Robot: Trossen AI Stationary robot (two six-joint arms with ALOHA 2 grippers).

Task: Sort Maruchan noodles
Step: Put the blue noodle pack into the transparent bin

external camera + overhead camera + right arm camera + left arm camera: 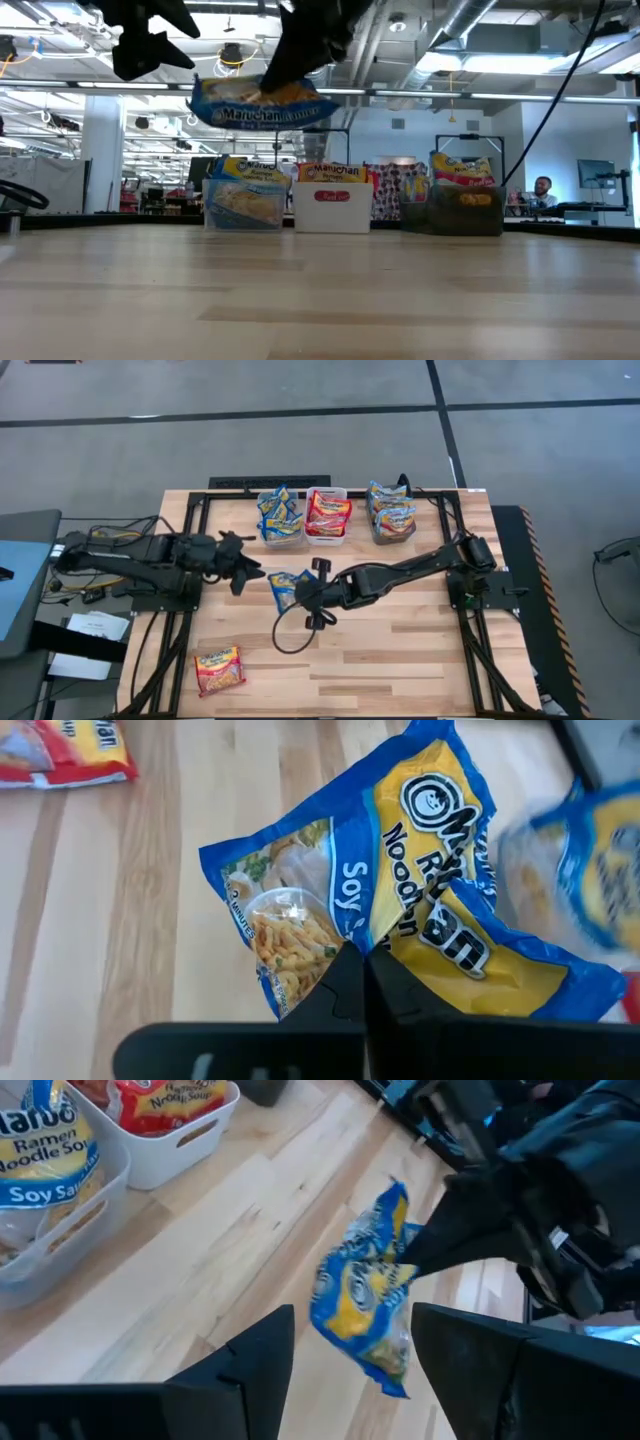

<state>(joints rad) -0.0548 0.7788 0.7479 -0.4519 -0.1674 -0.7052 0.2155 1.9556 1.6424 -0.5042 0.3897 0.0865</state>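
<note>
A blue-trimmed Maruchan noodle packet (285,589) hangs above the middle of the table, with my right gripper (305,593) shut on it. In the low view the packet (262,105) is well clear of the tabletop. My left gripper (252,573) stands open just to the packet's left; in its wrist view the packet (365,1295) shows beyond its two fingers, apart from them. A red-trimmed packet (220,668) lies flat near the table's near left corner. My right gripper pinches the blue packet between its two shut fingers at the edge nearest the wrist (372,942), about midway along that edge, where the wrapper creases. The fingers come from the table's right, slanting down. The packet is lifted clear and hangs roughly level, slightly sagging.
Three bins stand in a row at the far edge: a clear one (280,520) with blue packets, a white one (327,516) with red packets, a dark grey one (392,518) with orange packets. A black cable (290,640) loops from my right gripper, above the bare wood in front.
</note>
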